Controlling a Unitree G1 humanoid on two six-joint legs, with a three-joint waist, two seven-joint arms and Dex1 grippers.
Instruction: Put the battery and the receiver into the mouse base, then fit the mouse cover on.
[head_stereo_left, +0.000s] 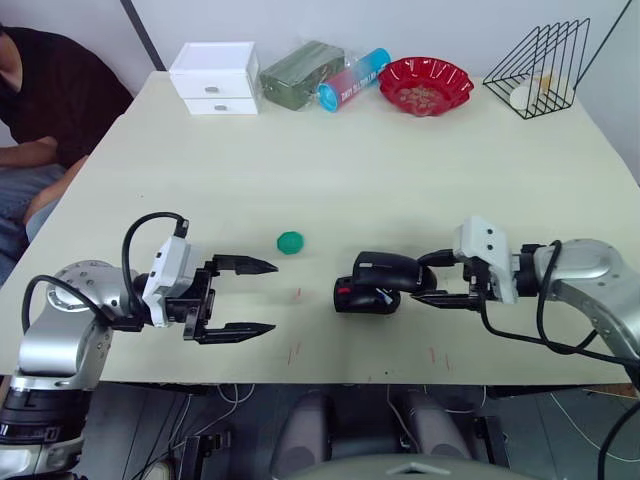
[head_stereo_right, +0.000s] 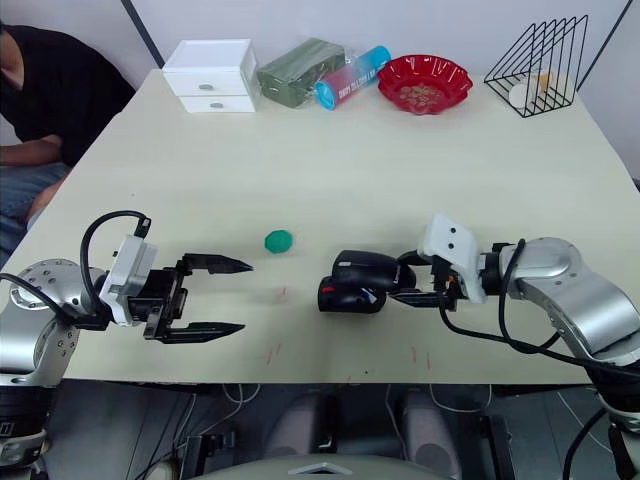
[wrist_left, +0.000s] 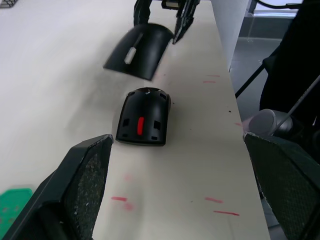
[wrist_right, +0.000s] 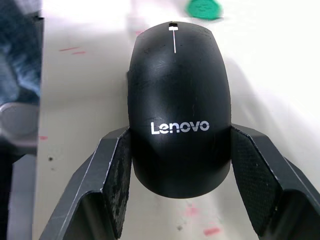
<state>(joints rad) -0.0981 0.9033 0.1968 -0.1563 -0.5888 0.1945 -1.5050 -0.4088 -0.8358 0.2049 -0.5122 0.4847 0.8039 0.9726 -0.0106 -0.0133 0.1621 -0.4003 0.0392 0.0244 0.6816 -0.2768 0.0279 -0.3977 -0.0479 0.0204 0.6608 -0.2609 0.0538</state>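
Observation:
The mouse base (head_stereo_left: 365, 298), black with a red scroll wheel, lies on the table near the front edge; it shows again in the left wrist view (wrist_left: 144, 117). The glossy black mouse cover (head_stereo_left: 385, 268) hangs just above and slightly behind the base, tilted, with my right gripper (head_stereo_left: 425, 280) shut on its sides. In the right wrist view the cover (wrist_right: 180, 100) reads "Lenovo". My left gripper (head_stereo_left: 272, 297) stands open and holds nothing, left of the base, pointing at it. Battery and receiver are hidden from view.
A small green disc (head_stereo_left: 290, 241) sits between the grippers, farther back. Along the far edge stand a white drawer box (head_stereo_left: 213, 77), a green pouch (head_stereo_left: 300, 72), a can (head_stereo_left: 352, 80), a red bowl (head_stereo_left: 425, 84) and a wire rack (head_stereo_left: 540, 68). A person (head_stereo_left: 40, 110) sits at the left.

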